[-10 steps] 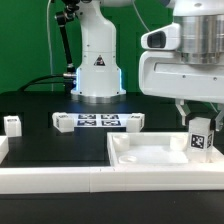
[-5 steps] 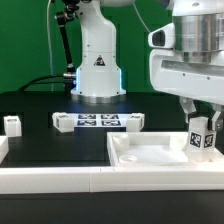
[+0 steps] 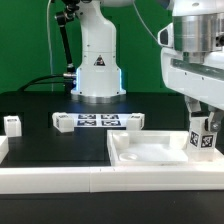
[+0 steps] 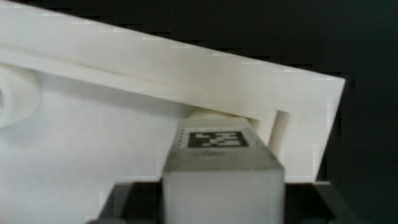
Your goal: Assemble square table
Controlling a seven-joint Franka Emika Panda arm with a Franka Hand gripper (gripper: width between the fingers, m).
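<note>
The white square tabletop (image 3: 150, 152) lies at the front on the exterior view's right, rims up. My gripper (image 3: 203, 122) is shut on a white block leg (image 3: 202, 138) with a black-and-white tag and holds it upright at the tabletop's near right corner. In the wrist view the leg (image 4: 222, 160) fills the space between my fingers, just inside the tabletop's corner rim (image 4: 302, 110). Three other legs lie on the black table: one at the left (image 3: 12, 124), two beside the marker board (image 3: 62, 122) (image 3: 134, 121).
The marker board (image 3: 98, 122) lies in front of the robot base (image 3: 97, 70). Long white border bars (image 3: 50, 178) run along the front and left of the table.
My gripper has turned with the leg in place, still at the tabletop's near right corner.
</note>
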